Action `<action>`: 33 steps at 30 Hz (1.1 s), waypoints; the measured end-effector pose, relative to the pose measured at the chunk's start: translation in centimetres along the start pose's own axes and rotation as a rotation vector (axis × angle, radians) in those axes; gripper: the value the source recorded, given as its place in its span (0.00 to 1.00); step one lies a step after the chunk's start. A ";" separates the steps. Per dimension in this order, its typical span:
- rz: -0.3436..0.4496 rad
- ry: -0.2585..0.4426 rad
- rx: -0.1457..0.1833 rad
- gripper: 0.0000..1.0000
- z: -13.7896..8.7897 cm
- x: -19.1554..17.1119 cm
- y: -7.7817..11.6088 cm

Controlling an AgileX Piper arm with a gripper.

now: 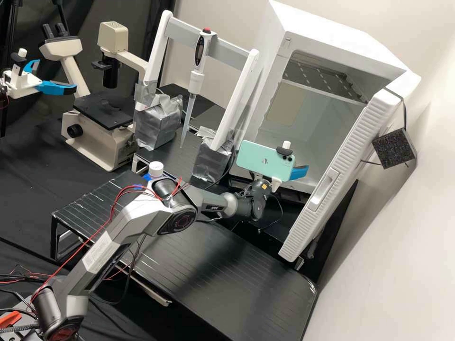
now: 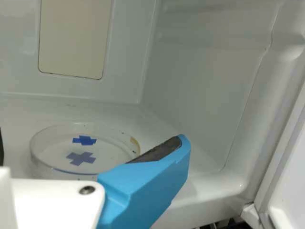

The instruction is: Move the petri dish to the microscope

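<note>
In the high view my gripper (image 1: 298, 172) is at the mouth of the white cabinet, partly behind the green phone on the wrist. The wrist view has the gripper (image 2: 90, 143) open, one blue finger large and a dark sliver of the other at the edge. Between and beyond the fingers, the clear round petri dish (image 2: 108, 149) lies flat on the cabinet's white floor, blue cross-shaped marks showing in it. The near finger overlaps its rim in this view; whether they touch I cannot tell. At the left in the high view stands the cream microscope (image 1: 102, 142) with its black stage (image 1: 103, 112).
A pipette (image 1: 195, 78) hangs in a white frame (image 1: 239, 99) between microscope and cabinet (image 1: 398, 78). The cabinet's door (image 1: 339, 175) stands open at the right. A white-capped bottle (image 1: 156, 169) is behind the arm's elbow. Another arm's gripper (image 1: 52, 85) is near the microscope.
</note>
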 end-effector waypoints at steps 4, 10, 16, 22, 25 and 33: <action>-0.001 -0.006 0.000 1.00 0.4 0.3 -0.2; 0.001 -0.008 -0.002 1.00 0.5 0.5 -0.2; 0.001 -0.008 -0.002 1.00 0.5 0.5 -0.2; 0.001 -0.008 -0.002 1.00 0.5 0.5 -0.2; 0.001 -0.008 -0.002 0.00 0.5 0.5 -0.2; 0.000 -0.007 -0.002 0.00 0.4 0.5 -0.2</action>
